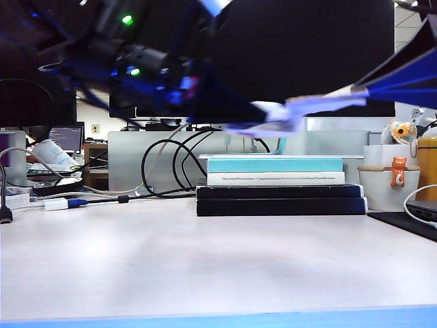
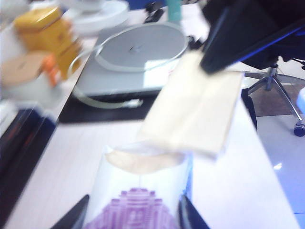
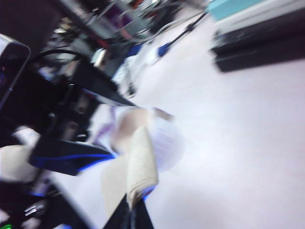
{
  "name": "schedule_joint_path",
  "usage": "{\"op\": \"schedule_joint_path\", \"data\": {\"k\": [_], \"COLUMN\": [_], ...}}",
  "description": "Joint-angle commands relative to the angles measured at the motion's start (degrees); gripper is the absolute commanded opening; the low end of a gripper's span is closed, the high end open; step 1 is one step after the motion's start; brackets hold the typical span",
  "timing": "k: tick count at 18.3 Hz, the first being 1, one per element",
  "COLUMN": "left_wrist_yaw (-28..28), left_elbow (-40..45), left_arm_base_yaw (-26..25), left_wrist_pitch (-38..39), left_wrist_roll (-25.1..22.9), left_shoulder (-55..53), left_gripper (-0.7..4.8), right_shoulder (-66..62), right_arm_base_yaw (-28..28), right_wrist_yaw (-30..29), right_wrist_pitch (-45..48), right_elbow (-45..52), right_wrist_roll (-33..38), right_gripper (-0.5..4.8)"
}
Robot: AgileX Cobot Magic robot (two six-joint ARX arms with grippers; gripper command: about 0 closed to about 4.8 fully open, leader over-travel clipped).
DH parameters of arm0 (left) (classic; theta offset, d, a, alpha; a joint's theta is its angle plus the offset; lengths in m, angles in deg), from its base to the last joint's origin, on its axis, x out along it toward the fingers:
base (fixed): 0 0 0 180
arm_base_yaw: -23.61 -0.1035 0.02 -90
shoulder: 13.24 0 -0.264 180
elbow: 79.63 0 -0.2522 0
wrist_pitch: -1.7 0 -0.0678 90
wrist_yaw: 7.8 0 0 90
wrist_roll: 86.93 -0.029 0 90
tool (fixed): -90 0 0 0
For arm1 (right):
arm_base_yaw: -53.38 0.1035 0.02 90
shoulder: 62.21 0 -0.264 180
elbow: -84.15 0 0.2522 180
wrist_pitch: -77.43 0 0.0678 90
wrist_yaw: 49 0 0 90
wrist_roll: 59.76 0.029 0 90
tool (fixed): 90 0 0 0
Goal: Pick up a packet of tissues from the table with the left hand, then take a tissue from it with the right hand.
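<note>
high above the table, the left gripper holds the packet of tissues between its two black fingers, one on each side of the soft pack, its purple patch facing the left wrist camera and its open end turned toward the other arm. in the exterior view the left gripper hangs in the upper left, green lights glowing on its arm, with the packet of tissues a pale blur at its tip.

the right gripper reaches in from the upper right of the exterior view, its jaws pinched tight on a cream-white tissue. that tissue is stretched out between the packet's mouth and the dark fingertips; whether its end is clear of the opening cannot be told through the blur. in the right wrist view the tissue stands folded just beyond the clamped tips.

below, a stack of books rests at the far middle of the table, black cables to its left and a white cup to its right.
</note>
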Motion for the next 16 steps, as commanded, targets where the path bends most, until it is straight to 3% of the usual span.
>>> {"op": "schedule_joint_path", "data": {"k": [1,3,6,8,9,10,11,16], "left_wrist_yaw": [-2.1,-5.1,-9.4,-17.1,-18.3,-18.2,-18.4,-20.5], "left_elbow": [-0.1,-0.1,0.6,0.7,0.8,1.1,1.6,9.7], "left_arm_base_yaw": [-3.2,-4.5,-5.4,-5.4,-5.4,-5.4,-5.4,-5.4], "left_wrist_pitch": [6.1,8.3,7.5,7.5,7.4,6.5,4.9,-10.8], "left_wrist_roll": [-0.8,-0.8,-0.8,-0.5,0.0,1.2,2.4,12.9], "left_shoulder": [0.2,0.1,0.1,0.0,0.0,0.0,0.0,-0.9], "left_gripper": [2.42,2.41,2.35,2.32,2.3,1.66,1.26,1.2], "right_shoulder": [0.1,-1.6,-7.6,-14.5,-17.1,-20.0,-21.9,-31.3], "right_arm_base_yaw": [0.1,0.1,0.1,0.1,0.1,0.1,0.1,0.1], "right_wrist_yaw": [12.6,16.3,16.2,15.9,15.8,15.8,15.8,15.9], "right_wrist_pitch": [0.6,0.7,1.2,6.4,9.6,13.5,15.7,17.1], "right_elbow": [-0.3,-0.3,-0.3,-0.3,-0.3,-0.3,-0.3,-1.1], "right_wrist_roll": [-6.1,-7.4,-7.4,-7.3,-7.0,-6.4,-6.4,-6.4], "right_gripper": [-0.06,-0.06,-0.06,-0.06,-0.06,-0.06,-0.06,-0.06]}}
